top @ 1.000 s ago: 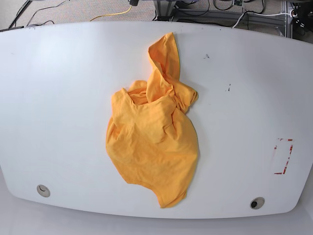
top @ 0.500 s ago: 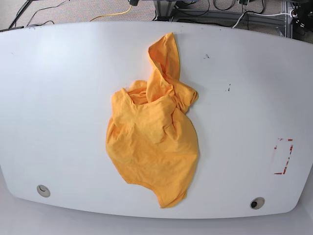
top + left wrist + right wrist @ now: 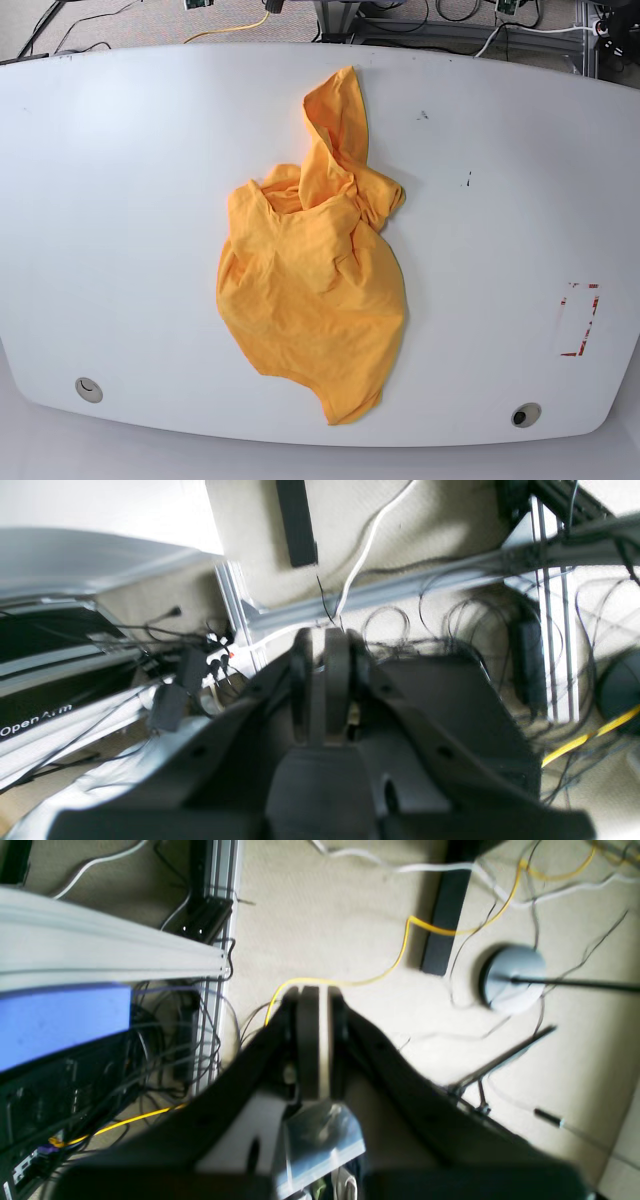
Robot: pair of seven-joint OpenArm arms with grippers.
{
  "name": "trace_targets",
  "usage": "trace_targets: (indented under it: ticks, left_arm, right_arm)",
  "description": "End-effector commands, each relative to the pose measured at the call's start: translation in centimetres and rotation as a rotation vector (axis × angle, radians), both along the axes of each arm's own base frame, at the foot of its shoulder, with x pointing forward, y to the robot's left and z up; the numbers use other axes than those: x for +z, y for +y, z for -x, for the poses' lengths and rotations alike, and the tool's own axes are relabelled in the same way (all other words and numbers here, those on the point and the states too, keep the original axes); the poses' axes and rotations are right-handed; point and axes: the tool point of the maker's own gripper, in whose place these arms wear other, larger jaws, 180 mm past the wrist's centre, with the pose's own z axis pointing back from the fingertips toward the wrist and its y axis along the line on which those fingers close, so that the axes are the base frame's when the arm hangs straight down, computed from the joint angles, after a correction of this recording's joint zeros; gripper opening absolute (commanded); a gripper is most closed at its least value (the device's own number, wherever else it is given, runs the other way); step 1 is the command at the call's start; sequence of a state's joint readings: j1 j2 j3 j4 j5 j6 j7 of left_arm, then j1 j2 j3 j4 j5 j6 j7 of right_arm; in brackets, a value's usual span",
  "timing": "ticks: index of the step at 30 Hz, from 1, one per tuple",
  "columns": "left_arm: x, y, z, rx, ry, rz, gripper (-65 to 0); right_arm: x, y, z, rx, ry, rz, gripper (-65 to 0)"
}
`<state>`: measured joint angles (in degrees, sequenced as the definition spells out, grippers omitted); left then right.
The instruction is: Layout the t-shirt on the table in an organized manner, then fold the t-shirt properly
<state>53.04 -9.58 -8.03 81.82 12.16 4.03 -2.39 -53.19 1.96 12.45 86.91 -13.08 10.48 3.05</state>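
The orange-yellow t-shirt (image 3: pixel 312 280) lies crumpled in the middle of the white table (image 3: pixel 120 200). One part of it is twisted up toward the far edge, and the body is bunched toward the near edge. Neither arm reaches over the table in the base view. In the left wrist view my left gripper (image 3: pixel 320 640) is shut and empty, hanging over the floor and cables. My right gripper (image 3: pixel 316 992) is also shut with nothing in it, above the carpet beside the table frame. Both wrist views miss the shirt.
A red-tape rectangle (image 3: pixel 580 320) marks the table's right side. Round grommets sit near the front edge at left (image 3: pixel 89 389) and right (image 3: pixel 525 414). Small dark specks (image 3: pixel 423 115) dot the far right. Cables and aluminium framing (image 3: pixel 450 35) lie beyond the far edge.
The t-shirt has not moved. Small green-tipped parts have edged into the top border of the base view, at left and right.
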Motion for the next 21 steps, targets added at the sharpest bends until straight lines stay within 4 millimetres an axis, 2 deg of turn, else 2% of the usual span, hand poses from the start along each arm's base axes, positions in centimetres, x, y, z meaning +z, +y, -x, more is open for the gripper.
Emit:
trace_targets:
  ticks: [1,6,10,21]
  left_arm:
    - [1.4,0.4,-0.6,-0.020,-0.030,-0.011,-63.1]
    - [3.4,0.6,-2.0,-0.037,-0.075,-0.003,-63.1]
    - [4.6,-0.1,-2.6,-0.051,-0.109,0.022,-63.3]
    - [4.5,-0.4,-3.1,-0.065,-0.125,0.025,-63.4]
  right_arm:
    - [1.2,-0.1,-0.1,0.010,-0.025,0.005,-63.3]
    - [2.5,0.4,-0.9,0.023,-0.058,0.000,-63.4]
    - [3.6,0.4,-0.9,0.026,-0.072,0.001,-63.4]
    - [4.3,0.4,-1.8,0.035,-0.099,0.013,-63.4]
